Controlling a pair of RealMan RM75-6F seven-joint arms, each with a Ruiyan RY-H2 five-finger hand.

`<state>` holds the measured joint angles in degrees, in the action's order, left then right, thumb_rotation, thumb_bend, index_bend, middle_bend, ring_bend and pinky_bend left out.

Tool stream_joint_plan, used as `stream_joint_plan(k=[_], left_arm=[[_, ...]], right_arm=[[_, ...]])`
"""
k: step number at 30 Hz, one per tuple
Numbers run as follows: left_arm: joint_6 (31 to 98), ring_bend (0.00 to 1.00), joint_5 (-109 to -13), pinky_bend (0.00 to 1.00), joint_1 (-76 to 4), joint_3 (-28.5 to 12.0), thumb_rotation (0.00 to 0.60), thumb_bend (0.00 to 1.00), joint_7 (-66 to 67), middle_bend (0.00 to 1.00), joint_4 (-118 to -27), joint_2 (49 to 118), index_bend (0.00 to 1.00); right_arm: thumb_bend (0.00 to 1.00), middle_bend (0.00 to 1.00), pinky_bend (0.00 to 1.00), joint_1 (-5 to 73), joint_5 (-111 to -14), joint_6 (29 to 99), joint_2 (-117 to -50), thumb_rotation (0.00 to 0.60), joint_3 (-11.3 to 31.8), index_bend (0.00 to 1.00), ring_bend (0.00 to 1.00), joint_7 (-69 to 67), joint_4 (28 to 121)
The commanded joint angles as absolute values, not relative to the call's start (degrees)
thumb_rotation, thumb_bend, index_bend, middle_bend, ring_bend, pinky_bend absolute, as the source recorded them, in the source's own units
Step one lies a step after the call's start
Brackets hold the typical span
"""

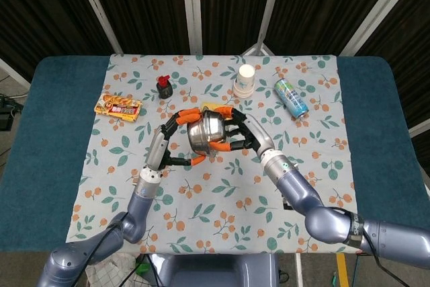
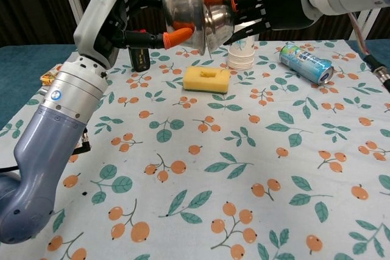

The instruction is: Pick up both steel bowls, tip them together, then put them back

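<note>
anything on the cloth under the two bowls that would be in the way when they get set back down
Possibly. The yellow sponge lies on the tablecloth roughly below the raised bowls, left bowl and right bowl. The paper cup and small black bottle stand close by. Bare cloth nearer the robot looks free.

left hand [image 1: 176, 134] + right hand [image 1: 236, 132] | grip steel bowls [image 1: 204, 131] | bowls touching, aloft
</note>
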<state>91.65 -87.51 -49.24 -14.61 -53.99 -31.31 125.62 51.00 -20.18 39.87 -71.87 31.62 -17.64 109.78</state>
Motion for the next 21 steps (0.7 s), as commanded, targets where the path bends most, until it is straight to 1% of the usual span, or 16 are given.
stream_joint_plan(k=[1, 10, 15, 21], left_arm=[[91.37, 0.2, -87.37, 0.42, -49.29, -14.54, 0.6, 0.1, -54.66, 0.25, -30.6, 126.1, 0.4], [90.79, 0.19, -87.18, 0.42, -49.78, -14.58, 0.6, 0.1, -55.56, 0.24, -30.38, 126.67, 0.4], [91.76, 0.19, -87.3, 0.42, -49.59, -14.59, 0.6, 0.1, -55.79, 0.24, -30.44, 126.61, 0.4], [94.22, 0.19, -87.56, 0.42, -49.08, -14.83, 0.6, 0.1, -55.9, 0.24, -30.9, 126.0, 0.4]], right_arm=[[0.21, 0.28, 0.47, 50.57, -19.22, 37.55, -70.15, 0.6, 32.07, 0.42, 0.45, -19.69, 110.31], [0.21, 0.28, 0.47, 50.5, -20.63, 37.48, -69.08, 0.6, 31.74, 0.42, 0.45, -21.36, 112.15], [0.21, 0.28, 0.47, 50.48, -21.47, 37.88, -68.66, 0.6, 31.54, 0.42, 0.45, -22.11, 112.18], [0.2, 0.28, 0.47, 50.21, -22.44, 40.13, -68.2, 0.6, 30.8, 0.42, 0.45, -22.04, 111.3]])
